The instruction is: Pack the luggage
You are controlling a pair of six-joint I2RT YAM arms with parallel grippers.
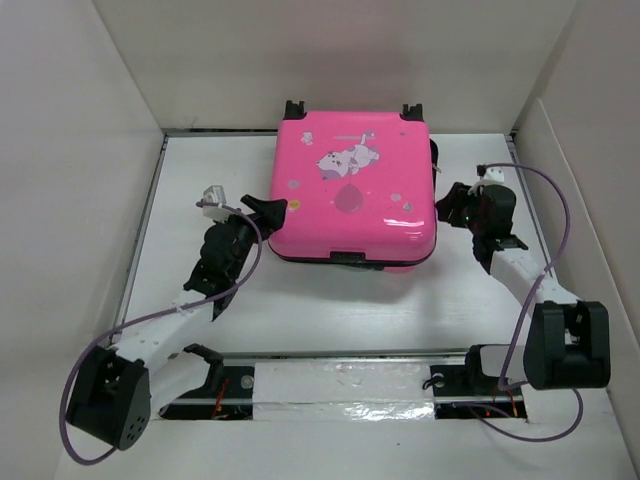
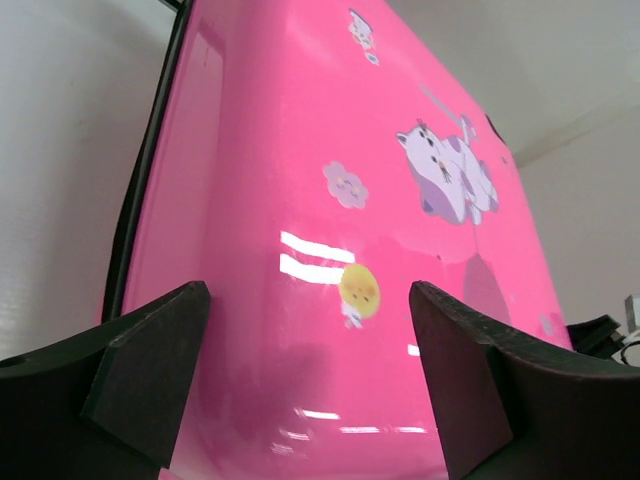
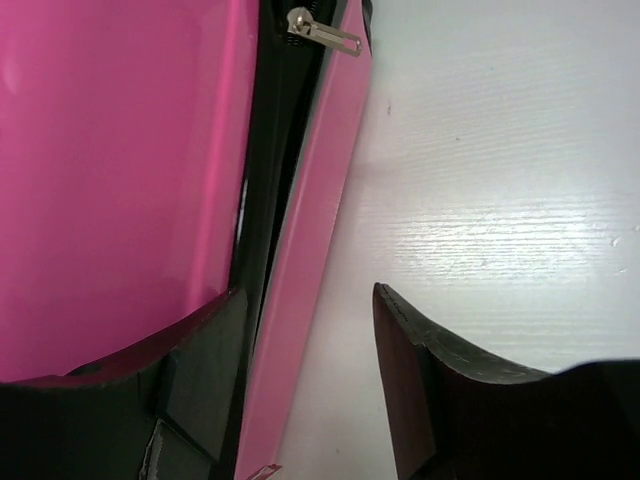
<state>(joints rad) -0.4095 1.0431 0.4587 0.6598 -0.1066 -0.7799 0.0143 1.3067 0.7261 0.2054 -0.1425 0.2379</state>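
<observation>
The pink luggage (image 1: 352, 185) lies flat and closed on the white table, cartoon stickers facing up, black wheels at its far edge. My left gripper (image 1: 272, 207) is open and empty at the case's front-left corner; in the left wrist view its gripper (image 2: 308, 290) frames the glossy lid (image 2: 330, 200). My right gripper (image 1: 447, 205) is open and empty against the case's right side. In the right wrist view that gripper (image 3: 308, 292) straddles the lower shell's edge, one finger by the black zip seam (image 3: 262, 200), the other over the table. A silver zip pull (image 3: 322, 33) lies on the seam further along.
White walls enclose the table (image 1: 300, 310) on the left, back and right. A foil-taped strip (image 1: 340, 395) runs between the arm bases at the near edge. Purple cables loop beside both arms.
</observation>
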